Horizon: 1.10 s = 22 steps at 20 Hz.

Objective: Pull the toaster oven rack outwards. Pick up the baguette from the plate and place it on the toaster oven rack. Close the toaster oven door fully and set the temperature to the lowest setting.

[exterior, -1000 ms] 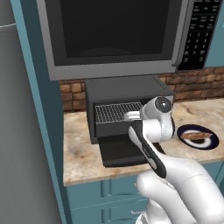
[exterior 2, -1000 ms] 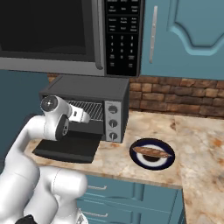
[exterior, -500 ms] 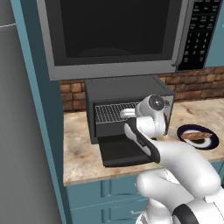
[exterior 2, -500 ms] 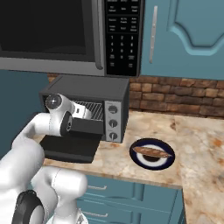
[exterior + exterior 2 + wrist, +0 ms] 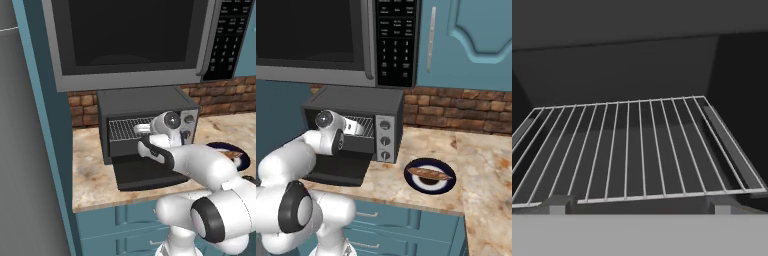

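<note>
The dark grey toaster oven (image 5: pixel 145 102) (image 5: pixel 358 99) stands on the counter with its door (image 5: pixel 150 172) (image 5: pixel 338 170) dropped flat open. Inside lies the wire rack (image 5: pixel 632 145) (image 5: pixel 122 129) (image 5: pixel 365 121), pushed into the cavity. My gripper (image 5: pixel 639 206) (image 5: pixel 141 129) (image 5: pixel 357 128) is open at the cavity's mouth. Its fingertips (image 5: pixel 559 204) stand wide apart just before the rack's front bar, with nothing between them. The orange-brown baguette (image 5: pixel 430 173) lies on a dark blue plate (image 5: pixel 432 186) (image 5: pixel 242 160) to the oven's right.
A large microwave (image 5: pixel 130 45) (image 5: pixel 331 40) hangs right over the toaster oven. The silver knob panel (image 5: pixel 385 140) is on the oven's right side. A brick backsplash (image 5: pixel 456 112) runs behind, and a tall grey panel (image 5: pixel 25 150) stands at the left.
My hand has moved forward from in front of the oven's opening to the cavity's mouth. The jaws stayed open. Rack, door and baguette have not moved.
</note>
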Available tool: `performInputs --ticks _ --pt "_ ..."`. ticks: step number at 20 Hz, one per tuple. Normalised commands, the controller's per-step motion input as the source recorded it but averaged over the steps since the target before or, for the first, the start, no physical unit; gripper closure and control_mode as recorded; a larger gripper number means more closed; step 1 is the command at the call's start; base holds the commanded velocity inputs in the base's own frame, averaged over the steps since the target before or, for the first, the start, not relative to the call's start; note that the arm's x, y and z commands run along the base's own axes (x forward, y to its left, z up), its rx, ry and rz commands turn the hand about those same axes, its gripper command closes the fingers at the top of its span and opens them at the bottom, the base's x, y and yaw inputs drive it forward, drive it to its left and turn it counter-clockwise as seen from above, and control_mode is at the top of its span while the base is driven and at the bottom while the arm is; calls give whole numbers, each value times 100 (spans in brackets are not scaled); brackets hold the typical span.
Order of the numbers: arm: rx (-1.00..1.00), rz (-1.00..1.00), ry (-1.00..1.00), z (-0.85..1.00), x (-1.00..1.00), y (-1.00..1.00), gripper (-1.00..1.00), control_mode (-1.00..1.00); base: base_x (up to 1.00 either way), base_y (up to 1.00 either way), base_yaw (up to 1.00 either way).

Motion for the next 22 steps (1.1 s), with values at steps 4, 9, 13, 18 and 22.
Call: performInputs --ticks 4,9,13,18,22 --pt "0 0 0 -5 39 0 -100 -100 0 0 0" --pt "0 0 0 -11 41 0 -100 -100 0 0 0" --pt "0 0 0 -19 31 0 -100 -100 0 0 0" --pt "0 0 0 -25 23 1 -100 -100 0 0 0" --pt "0 0 0 -17 26 1 -100 -100 0 0 0"
